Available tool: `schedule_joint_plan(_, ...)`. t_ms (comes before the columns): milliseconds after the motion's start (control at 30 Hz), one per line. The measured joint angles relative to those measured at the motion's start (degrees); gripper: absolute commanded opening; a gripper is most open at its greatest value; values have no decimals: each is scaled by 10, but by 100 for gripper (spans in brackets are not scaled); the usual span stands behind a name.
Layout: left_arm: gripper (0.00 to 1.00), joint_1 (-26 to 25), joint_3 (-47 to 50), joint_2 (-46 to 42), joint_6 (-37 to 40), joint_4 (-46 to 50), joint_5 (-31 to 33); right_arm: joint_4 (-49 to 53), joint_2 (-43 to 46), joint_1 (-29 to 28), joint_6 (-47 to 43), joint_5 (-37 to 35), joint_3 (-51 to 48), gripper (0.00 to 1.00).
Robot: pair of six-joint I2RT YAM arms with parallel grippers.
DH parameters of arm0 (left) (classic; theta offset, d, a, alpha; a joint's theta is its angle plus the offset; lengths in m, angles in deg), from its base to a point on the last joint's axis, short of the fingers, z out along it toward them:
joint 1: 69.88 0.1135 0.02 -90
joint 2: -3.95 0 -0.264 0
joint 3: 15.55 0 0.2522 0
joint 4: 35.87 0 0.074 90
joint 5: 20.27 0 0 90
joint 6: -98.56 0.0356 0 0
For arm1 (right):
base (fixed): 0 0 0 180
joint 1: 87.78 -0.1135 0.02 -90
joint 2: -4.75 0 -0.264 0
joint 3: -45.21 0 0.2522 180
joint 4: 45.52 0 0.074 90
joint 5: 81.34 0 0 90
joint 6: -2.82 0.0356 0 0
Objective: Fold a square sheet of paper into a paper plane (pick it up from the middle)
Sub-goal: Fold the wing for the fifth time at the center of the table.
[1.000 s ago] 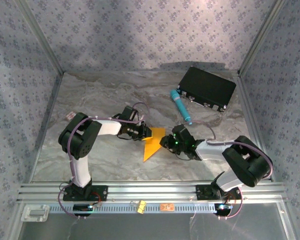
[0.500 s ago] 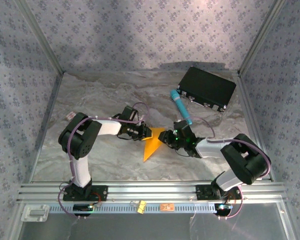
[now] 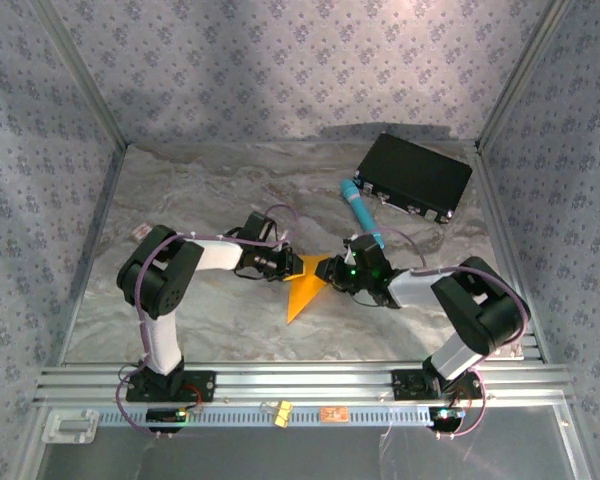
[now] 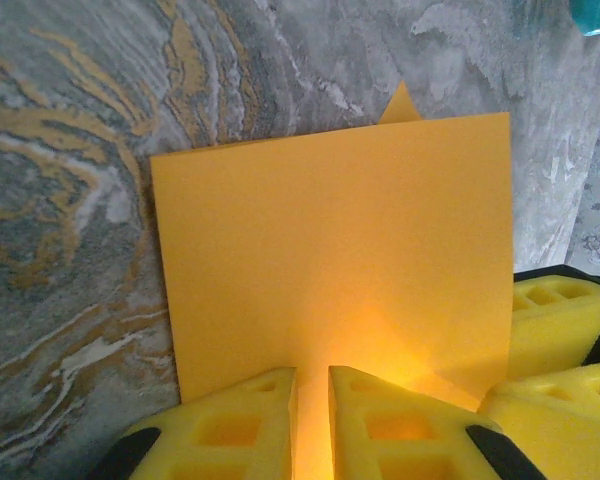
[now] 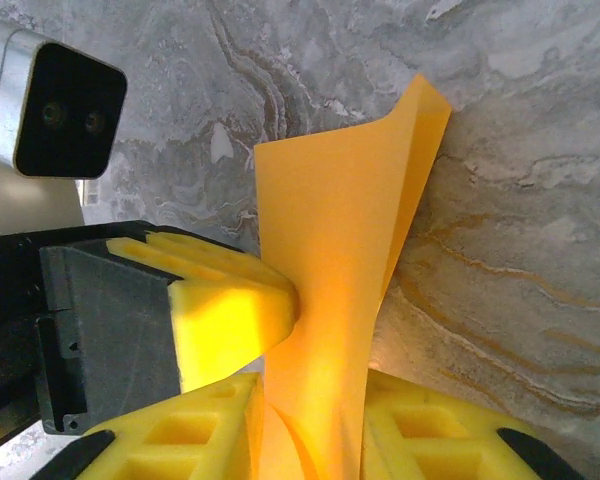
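Note:
The orange-yellow sheet of paper (image 3: 302, 292) is folded over and tapers to a point toward the near edge of the table. My left gripper (image 3: 287, 266) is shut on its left edge. In the left wrist view the paper (image 4: 330, 250) spreads flat beyond the left gripper (image 4: 312, 378), and a small tip pokes up behind it. My right gripper (image 3: 331, 273) is part open around the opposite side. In the right wrist view a curved fold of the paper (image 5: 330, 240) fills the gap of the right gripper (image 5: 315, 388), and a left gripper finger (image 5: 230, 310) presses the paper from the left.
A teal pen-like cylinder (image 3: 362, 212) lies just behind the right gripper. A black box (image 3: 413, 177) sits at the back right. A small white-and-red card (image 3: 138, 231) lies by the left wall. Patterned walls close off three sides.
My right gripper has moved left and slightly back, closer to the left gripper, pushing the paper's right side inward. The left arm has not moved.

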Motion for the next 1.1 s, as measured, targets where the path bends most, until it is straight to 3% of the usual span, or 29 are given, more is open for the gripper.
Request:
schedule_joint_plan(867,17,0,0,0,1,0,-2,28,-54,38,-57,94,49,15)
schedule_joint_plan(1100,22,0,0,-3,1,2,-4,38,-57,43,-63,108,50,9)
